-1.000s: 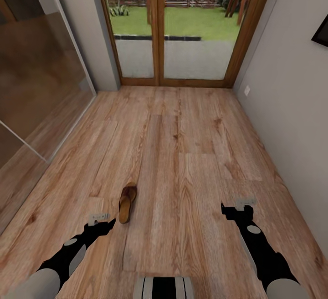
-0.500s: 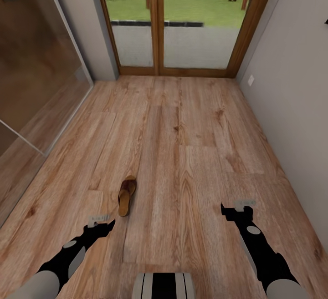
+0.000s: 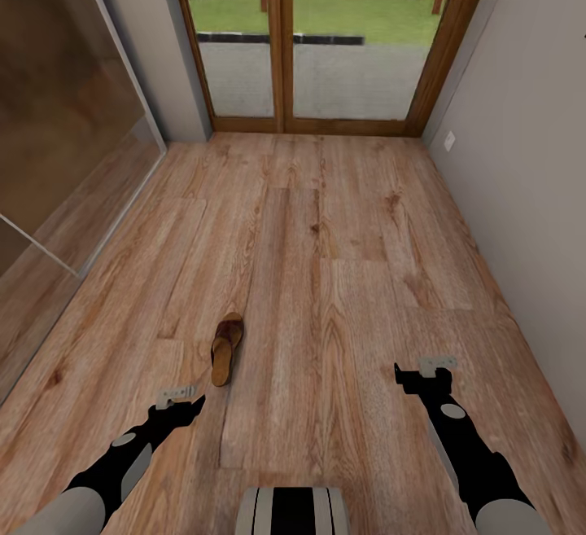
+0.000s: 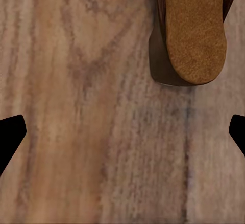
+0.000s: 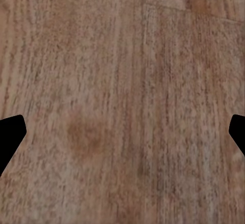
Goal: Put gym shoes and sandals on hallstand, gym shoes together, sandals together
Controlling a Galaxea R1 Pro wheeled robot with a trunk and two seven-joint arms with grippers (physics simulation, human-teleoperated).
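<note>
You see one sandal (image 3: 227, 348) lying on the corridor floor (image 3: 350, 274), just ahead of your left tool (image 3: 181, 399). Both tools, left and right (image 3: 429, 371), stand wide and hold nothing.

A home corridor: wood-plank floor (image 3: 342, 274), glass garden doors (image 3: 325, 38).
</note>
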